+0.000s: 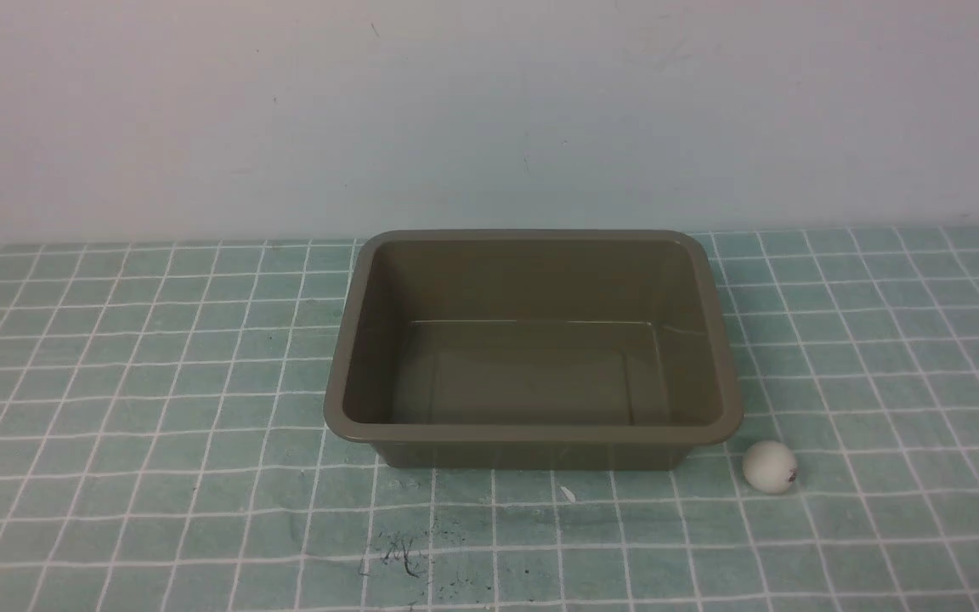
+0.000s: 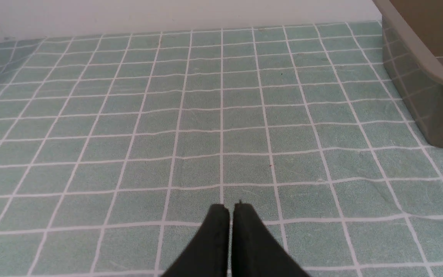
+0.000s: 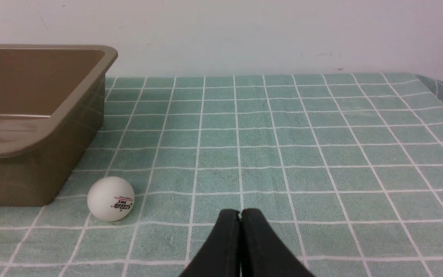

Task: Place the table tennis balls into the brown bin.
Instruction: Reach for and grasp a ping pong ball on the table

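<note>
Two pincers show, each pressed together and holding nothing. Ahead of the left gripper (image 2: 231, 209) lies checked cloth (image 2: 129, 127), with the brown bin (image 2: 417, 46) further ahead and off to its inner side. The table tennis ball (image 3: 110, 199) rests on the cloth just beside the bin's near corner, ahead of the right gripper (image 3: 240, 215) and off toward the bin. My worry: unopened tips would knock the light ball rolling away, and a spread finger could catch the bin wall.

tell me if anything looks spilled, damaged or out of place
Nothing spilled or broken. The only oddity is dark smudgy marks on the checked cloth in front of the brown bin, which sits upright and empty.
</note>
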Available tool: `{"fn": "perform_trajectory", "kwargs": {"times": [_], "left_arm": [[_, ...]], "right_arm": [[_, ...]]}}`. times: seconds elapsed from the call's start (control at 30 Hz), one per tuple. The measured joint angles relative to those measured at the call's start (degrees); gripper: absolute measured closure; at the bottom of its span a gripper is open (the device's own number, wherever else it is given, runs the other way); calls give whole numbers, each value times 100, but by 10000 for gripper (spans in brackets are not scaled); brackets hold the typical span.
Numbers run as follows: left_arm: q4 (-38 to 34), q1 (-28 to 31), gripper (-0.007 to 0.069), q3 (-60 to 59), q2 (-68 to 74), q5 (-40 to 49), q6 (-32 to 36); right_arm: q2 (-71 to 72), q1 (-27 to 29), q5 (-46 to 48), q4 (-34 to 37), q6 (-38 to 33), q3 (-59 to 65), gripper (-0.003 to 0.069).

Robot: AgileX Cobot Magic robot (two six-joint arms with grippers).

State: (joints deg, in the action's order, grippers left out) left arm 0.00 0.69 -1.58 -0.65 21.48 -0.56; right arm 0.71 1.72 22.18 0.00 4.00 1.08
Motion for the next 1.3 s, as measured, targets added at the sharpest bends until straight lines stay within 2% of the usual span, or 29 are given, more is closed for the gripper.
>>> {"fn": "perform_trajectory", "kwargs": {"times": [0.77,0.87,1.07,1.3], "left_arm": [[0,0,629,0,0,0,0],[0,0,629,0,0,0,0],[0,0,629,0,0,0,0],[0,0,629,0,0,0,0]], "right_arm": [[0,0,-13,32,0,0,669],[0,0,-369,531,132,51,669],[0,0,-2071,2659,782,57,669],[0,0,-3272,3620,1013,33,669]]}}
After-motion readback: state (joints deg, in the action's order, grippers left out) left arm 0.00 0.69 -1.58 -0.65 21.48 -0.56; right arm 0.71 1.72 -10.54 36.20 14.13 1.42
